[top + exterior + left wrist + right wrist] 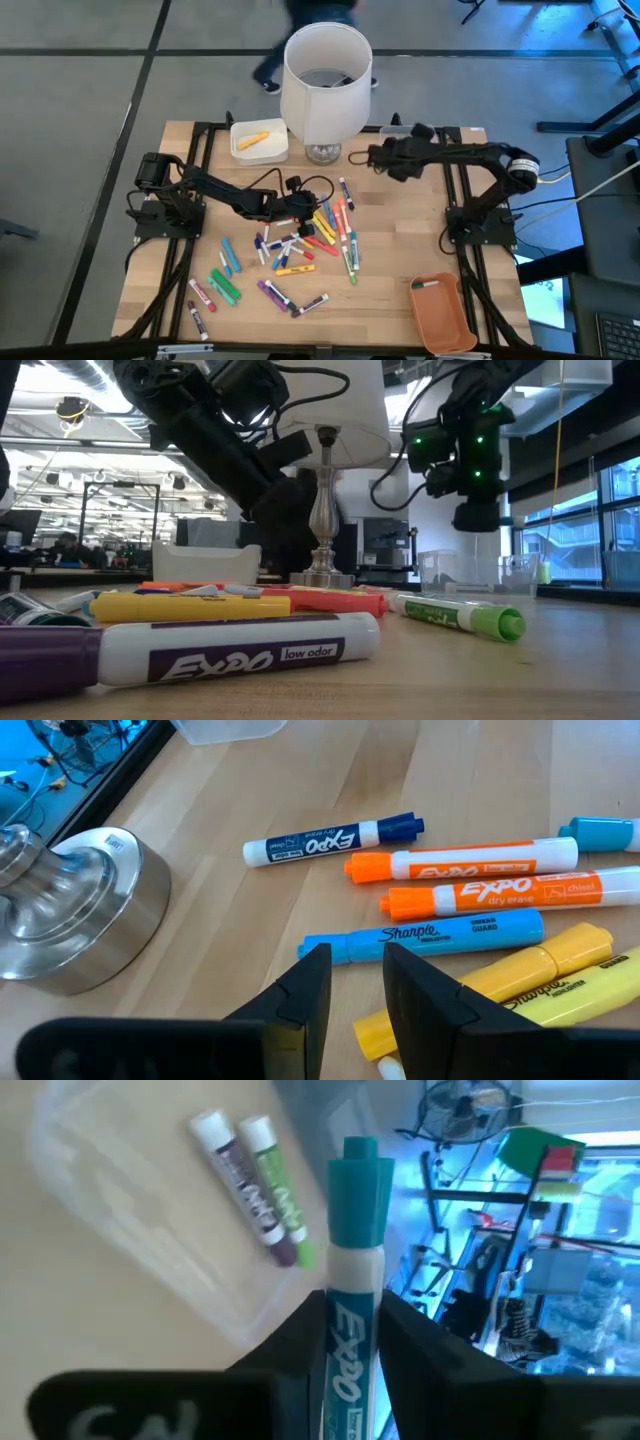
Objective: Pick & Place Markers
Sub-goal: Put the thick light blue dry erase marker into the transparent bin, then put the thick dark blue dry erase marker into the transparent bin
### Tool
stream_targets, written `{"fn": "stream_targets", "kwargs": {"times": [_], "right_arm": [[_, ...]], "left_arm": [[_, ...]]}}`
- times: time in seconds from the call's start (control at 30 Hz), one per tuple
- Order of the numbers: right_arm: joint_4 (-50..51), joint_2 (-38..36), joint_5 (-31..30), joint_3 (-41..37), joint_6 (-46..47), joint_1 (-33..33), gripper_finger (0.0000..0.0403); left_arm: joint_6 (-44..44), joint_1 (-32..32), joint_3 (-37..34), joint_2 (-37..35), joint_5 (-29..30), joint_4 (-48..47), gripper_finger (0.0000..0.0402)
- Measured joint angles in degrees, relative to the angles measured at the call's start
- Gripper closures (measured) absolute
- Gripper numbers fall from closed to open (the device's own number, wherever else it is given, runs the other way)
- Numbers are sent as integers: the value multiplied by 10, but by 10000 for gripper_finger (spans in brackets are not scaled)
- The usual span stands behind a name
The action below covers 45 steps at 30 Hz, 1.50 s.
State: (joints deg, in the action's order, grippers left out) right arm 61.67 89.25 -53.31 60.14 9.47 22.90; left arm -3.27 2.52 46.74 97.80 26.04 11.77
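Many markers (300,245) lie loose on the wooden table. My left gripper (355,975) stands open and low at the pile's far side, with nothing between its fingers. Just past its tips lie a blue Sharpie (430,935), two orange markers (490,895) and yellow highlighters (530,970). My right gripper (350,1305) is shut on a teal-capped marker (355,1230) in the air, near a clear container (150,1210) at the table's far right. A purple marker (240,1175) and a green marker (280,1190) lie in that container. My right gripper pinches the teal-capped marker's white barrel (350,1340) between its two fingers. The marker lies along the fingers, and its capped end (360,1190) sticks out past the fingertips. It is lifted clear of the table, slanting down toward the clear container.
A white-shaded lamp (325,85) on a metal base (70,910) stands at the far middle, close to both arms. A white tray (258,140) holding an orange marker sits to its left. An orange tray (443,312) lies at the near right corner.
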Motion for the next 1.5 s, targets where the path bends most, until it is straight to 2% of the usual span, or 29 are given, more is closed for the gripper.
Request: {"fn": "stream_targets", "kwargs": {"times": [0.2, 0.37, 0.53, 0.63, 0.7, 0.83, 0.93, 1.07, 1.27, 1.5], "right_arm": [[-54, 0, -2, 0, -76, 40, 266], [-56, 0, -6, 0, -77, 49, 229], [-34, 0, 48, -1, 5, 31, 230], [-70, -23, 62, -23, 23, -10, 242], [-111, -49, 117, -36, 37, -35, 248], [-209, -88, 301, -60, 124, -72, 253], [-294, -95, 354, -84, 186, -106, 253], [-399, -76, 336, -119, 242, -150, 253], [-513, -31, 296, -143, 277, -201, 253], [-551, 9, 294, -140, 269, -219, 253]], "left_arm": [[0, 0, 0, 0, 0, 0, 311], [0, 0, 0, 0, 0, 0, 311], [9, 0, 0, 0, 0, 0, 311], [10, 0, 0, 0, 0, 0, 311], [10, 0, 0, 0, 0, -2, 311], [10, 3, 0, 0, -1, -4, 311], [9, 5, 0, 0, -1, -4, 311], [-3, 6, 0, 0, -2, -5, 311], [-4, 10, 0, 0, -2, -9, 311], [-4, 8, 0, 0, -2, -13, 311]]}}
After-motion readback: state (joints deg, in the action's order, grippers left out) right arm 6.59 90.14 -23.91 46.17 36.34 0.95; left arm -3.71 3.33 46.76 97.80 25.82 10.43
